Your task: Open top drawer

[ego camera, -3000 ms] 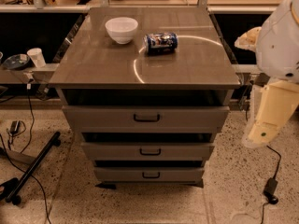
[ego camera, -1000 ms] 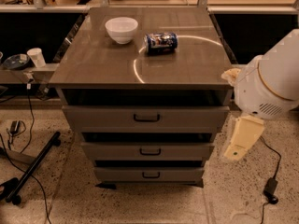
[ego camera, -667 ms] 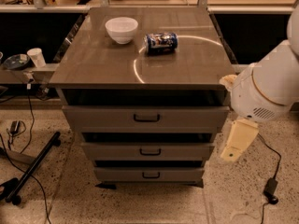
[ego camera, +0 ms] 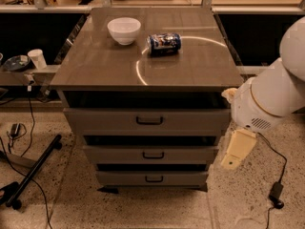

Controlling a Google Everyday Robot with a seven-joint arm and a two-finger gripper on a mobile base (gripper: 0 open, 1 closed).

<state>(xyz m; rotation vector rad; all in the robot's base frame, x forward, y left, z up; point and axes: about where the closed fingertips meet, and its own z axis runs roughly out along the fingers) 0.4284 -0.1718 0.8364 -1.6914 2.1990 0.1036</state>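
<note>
The top drawer [ego camera: 95,121] is the widest grey-brown front under the cabinet top, with a dark loop handle [ego camera: 149,121] at its centre. A dark gap shows above it, and no box is drawn out. My gripper [ego camera: 234,151] is the cream-coloured end hanging below the white arm [ego camera: 267,101]. It is to the right of the cabinet, at about the height of the middle drawer [ego camera: 109,154]. It is apart from the handle and touches nothing.
A white bowl [ego camera: 124,30] and a blue can lying on its side [ego camera: 164,43] rest on the cabinet top [ego camera: 105,66]. The bottom drawer [ego camera: 119,178] is lowest. A black stand leg [ego camera: 33,171] and cables lie on the floor at left, and a power adapter [ego camera: 276,194] at right.
My arm has swung left and down from the right edge toward the cabinet's right side, bringing the gripper nearer the drawers. Drawers, bowl and can have not moved.
</note>
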